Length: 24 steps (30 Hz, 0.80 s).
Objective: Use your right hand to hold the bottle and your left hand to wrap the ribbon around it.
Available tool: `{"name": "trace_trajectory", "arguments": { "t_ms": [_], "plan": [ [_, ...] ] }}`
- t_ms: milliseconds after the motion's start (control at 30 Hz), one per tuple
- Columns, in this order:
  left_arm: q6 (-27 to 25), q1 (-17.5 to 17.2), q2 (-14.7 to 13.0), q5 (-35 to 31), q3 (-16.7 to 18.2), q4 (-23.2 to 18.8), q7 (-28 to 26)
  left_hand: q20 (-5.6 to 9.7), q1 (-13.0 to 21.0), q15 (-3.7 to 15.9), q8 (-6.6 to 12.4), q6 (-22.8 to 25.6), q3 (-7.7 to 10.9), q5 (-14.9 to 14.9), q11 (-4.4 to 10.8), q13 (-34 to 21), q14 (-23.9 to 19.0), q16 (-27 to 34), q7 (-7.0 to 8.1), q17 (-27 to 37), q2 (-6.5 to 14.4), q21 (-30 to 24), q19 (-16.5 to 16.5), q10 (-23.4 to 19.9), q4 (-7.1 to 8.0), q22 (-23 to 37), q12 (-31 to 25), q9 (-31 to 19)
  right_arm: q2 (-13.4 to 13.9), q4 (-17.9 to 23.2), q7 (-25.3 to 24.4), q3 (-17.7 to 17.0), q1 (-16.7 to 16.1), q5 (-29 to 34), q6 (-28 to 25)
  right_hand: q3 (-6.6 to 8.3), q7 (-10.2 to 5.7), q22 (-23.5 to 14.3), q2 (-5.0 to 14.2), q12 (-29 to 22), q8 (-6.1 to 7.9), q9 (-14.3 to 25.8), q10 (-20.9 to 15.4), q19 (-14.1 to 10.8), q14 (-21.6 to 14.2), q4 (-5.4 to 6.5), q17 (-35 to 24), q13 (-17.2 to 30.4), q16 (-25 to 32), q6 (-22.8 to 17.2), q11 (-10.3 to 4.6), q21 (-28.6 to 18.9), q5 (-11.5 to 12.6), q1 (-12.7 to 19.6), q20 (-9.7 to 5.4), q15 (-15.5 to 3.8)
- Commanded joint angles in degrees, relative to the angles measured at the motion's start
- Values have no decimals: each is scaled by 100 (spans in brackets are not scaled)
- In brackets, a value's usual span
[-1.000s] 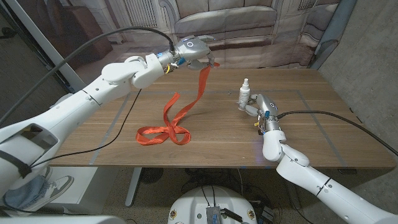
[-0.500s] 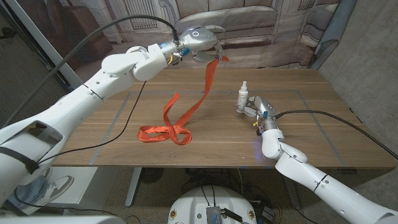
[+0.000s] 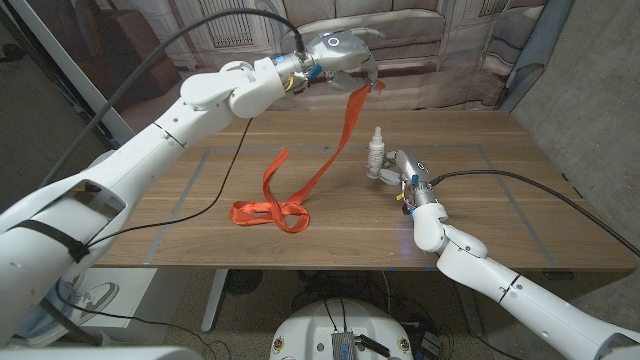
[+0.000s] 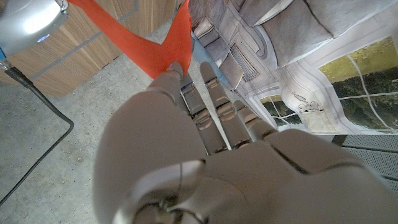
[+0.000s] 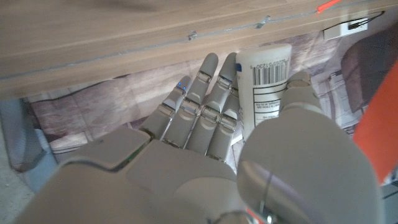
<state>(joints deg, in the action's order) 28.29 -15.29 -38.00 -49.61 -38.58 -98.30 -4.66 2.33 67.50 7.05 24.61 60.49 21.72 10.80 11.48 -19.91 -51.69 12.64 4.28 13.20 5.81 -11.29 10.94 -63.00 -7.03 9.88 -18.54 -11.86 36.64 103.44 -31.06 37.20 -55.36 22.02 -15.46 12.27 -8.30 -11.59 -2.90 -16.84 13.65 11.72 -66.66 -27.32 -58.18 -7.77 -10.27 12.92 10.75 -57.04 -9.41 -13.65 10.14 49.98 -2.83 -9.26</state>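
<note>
The bottle [image 3: 376, 152] is gripped upright above the table [image 3: 500, 200] by the right hand [image 3: 404, 172], steadying it, while the ribbon [image 3: 330, 150] is pinched aloft by the left hand [image 3: 340, 52], ready for wrapping.

The small white plastic bottle [image 5: 266, 87] carries a white label with a black barcode and a row of digits beside it, too blurred to read with certainty.

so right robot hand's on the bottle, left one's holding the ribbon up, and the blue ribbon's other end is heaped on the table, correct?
One slip: the ribbon is orange-red, not blue, as the head view shows. The rest holds: the right robot hand grips the bottle, the left robot hand holds the ribbon up, its other end heaped on the table.
</note>
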Motion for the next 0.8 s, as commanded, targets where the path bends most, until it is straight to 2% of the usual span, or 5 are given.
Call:
{"name": "trace_trajectory", "arguments": {
  "t_ms": [33,267,400,567,800],
  "plan": [
    [237,322,412,299,-254,361,180,429,-32,543,38,13,128,10,35,-1008,-62,-11,-73,14,6,8,56,-11,57,14,-37,-11,-41,1,244,330,399,582,135,67,-417,-15,1077,-47,15,17,-254,16,40,-25,-19,22,-5,-491,-220,24,32,1118,-161,-373],
    [245,54,174,562,-34,-31,345,426,-43,539,58,24,150,8,38,-1049,-58,-17,-94,19,2,9,51,-12,65,15,-43,-6,-138,-188,469,343,585,541,185,63,-417,-15,1080,-43,14,16,-242,20,36,-14,-27,23,4,-499,-221,24,33,1108,-155,-358],
    [150,-26,158,470,36,-114,345,429,-52,537,75,27,170,7,40,-1084,-46,-25,-85,23,-3,11,45,-11,71,15,-46,-4,-153,-208,519,331,592,483,255,63,-417,-15,1080,-40,13,15,-235,22,39,-13,-29,24,5,-502,-222,25,34,1108,-156,-360],
    [-50,116,349,154,-100,146,319,414,-65,535,78,0,187,5,39,-1115,-40,-29,-84,26,-9,14,35,-9,78,15,-47,-1,-143,-129,480,347,521,532,315,62,-417,-14,1076,-38,10,14,-230,29,41,-12,-33,26,8,-504,-223,27,35,1109,-154,-361],
    [-329,520,735,-45,-503,861,455,412,-72,539,98,1,215,4,39,-1157,-33,-35,-86,30,-18,14,30,2,80,15,-46,0,-59,202,343,207,192,436,442,61,-418,-14,1077,-38,8,13,-226,28,47,-7,-36,29,9,-507,-223,26,36,1106,-153,-361]
  ]
}}
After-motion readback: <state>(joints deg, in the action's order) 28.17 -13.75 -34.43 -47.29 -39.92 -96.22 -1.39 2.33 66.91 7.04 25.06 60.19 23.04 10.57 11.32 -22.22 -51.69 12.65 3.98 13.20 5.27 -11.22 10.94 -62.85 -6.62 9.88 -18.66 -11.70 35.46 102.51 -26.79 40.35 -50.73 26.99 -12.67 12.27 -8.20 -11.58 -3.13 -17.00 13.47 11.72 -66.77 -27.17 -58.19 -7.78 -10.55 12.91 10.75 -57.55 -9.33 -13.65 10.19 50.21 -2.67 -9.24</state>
